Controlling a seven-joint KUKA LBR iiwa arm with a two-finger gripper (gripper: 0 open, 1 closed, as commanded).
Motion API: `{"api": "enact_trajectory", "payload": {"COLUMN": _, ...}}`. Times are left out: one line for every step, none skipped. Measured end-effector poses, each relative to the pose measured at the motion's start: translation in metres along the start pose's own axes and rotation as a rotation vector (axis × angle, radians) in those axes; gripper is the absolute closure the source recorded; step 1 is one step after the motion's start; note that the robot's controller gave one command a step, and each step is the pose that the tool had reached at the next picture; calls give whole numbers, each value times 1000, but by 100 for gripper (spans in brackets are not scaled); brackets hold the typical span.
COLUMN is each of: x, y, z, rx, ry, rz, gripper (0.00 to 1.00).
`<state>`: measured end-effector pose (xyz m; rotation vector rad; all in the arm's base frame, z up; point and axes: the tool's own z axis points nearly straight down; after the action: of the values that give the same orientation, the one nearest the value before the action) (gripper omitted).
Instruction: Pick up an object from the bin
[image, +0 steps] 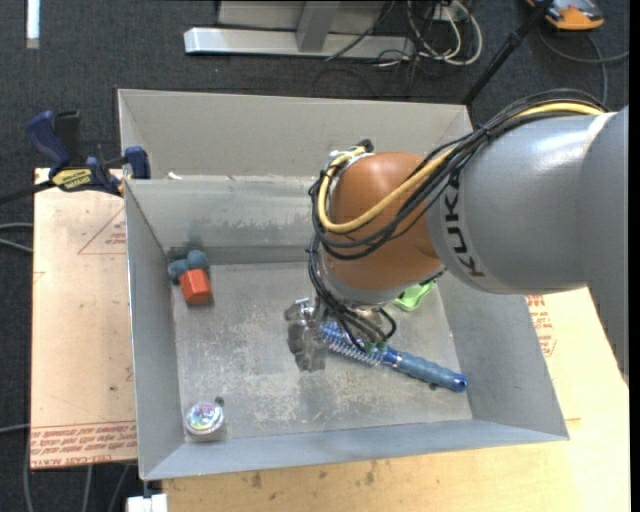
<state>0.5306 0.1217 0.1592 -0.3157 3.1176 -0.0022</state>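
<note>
Low in the bin (250, 375), the gripper (306, 338) sits close to the floor near the middle, a little toward the right side. Its metal end hangs under the arm's round orange cover (375, 225), which is wrapped with black and yellow cables (335, 215). From this angle it cannot be told whether the gripper is open or closed, and nothing can be seen held in it.

Just beside it on the right lies a blue brush (400, 362). Its bristled head points at the gripper and its handle runs away toward the bin's lower right corner. The head is right up against the gripper, but whether the two touch cannot be told.

The bin is a grey metal box with sloping walls and a scuffed floor, and it holds only a few loose things, well apart from each other. A bright green piece (418, 294) peeks out from under the orange cover, by the right wall. In the far left corner an orange block (197, 288) rests against a small dark blue lump (188, 263). Near the front left corner lies a small round shiny disc (204, 418), alone on the floor
</note>
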Motion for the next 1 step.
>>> {"api": "enact_trajectory", "payload": {"x": -1, "y": 3, "z": -91, "rx": -3, "ry": -4, "rz": -12, "gripper": 100}}
